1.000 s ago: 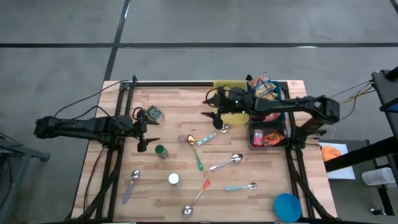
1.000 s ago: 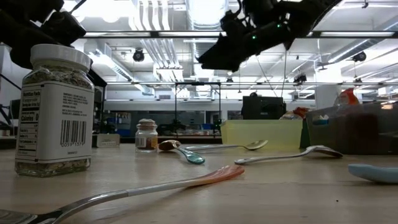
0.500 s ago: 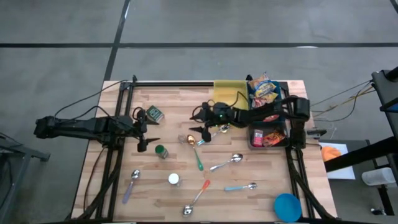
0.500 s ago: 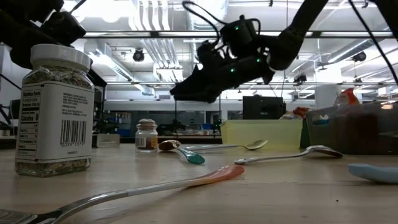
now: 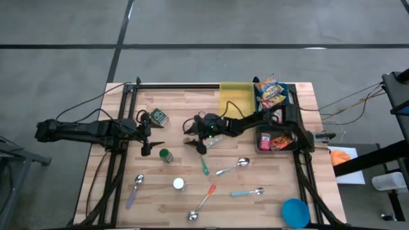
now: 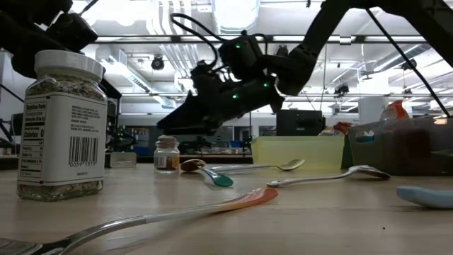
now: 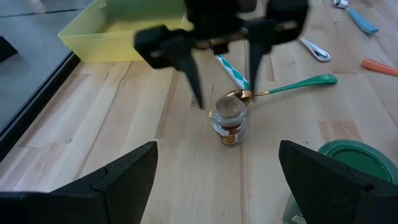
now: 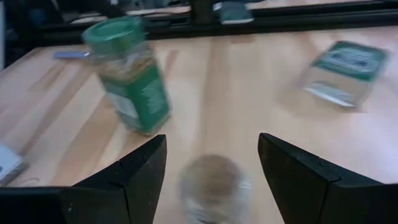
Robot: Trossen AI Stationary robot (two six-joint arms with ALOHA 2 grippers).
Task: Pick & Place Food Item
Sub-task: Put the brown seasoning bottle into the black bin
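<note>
Brown-capped small jar (image 7: 228, 120) sits mid-frame on the worktop (image 5: 179, 160) in the high view; right gripper (image 5: 193, 138) has swung over from the bins at upper right and now hovers above it, jaws apart, empty; green-lidded jar (image 5: 165, 155) and teal spoon (image 5: 204, 167) crowd close; left gripper (image 5: 153, 135) waits open.

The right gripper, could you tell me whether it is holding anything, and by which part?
Nothing is held: the right gripper hangs open above the small jar, fingers either side, not touching.
</note>
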